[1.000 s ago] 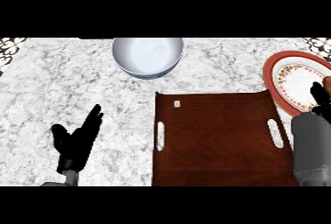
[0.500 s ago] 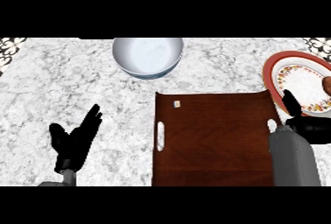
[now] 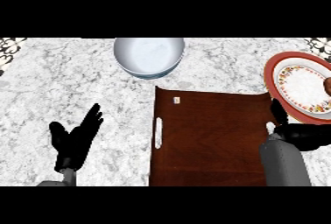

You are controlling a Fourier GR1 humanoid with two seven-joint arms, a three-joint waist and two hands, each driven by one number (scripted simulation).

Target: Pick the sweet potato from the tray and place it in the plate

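Observation:
The sweet potato shows as a small brown lump at the picture's right edge, lying on the red-rimmed, flower-patterned plate. The brown wooden tray lies in the middle with only a small white item on it. My right hand hangs over the tray's right edge, just below the plate, apart from the sweet potato. Its thumb points up, its fingers are relaxed, and it holds nothing. My left hand rests open, fingers up, on the counter to the left of the tray.
A white bowl stands on the marble counter behind the tray's left corner. The tray has white slot handles on its left and right sides. Dark patterned objects sit at the far corners.
My right hand has drawn back from the plate toward the lower edge, leaving the sweet potato on the plate. The left hand has stayed still.

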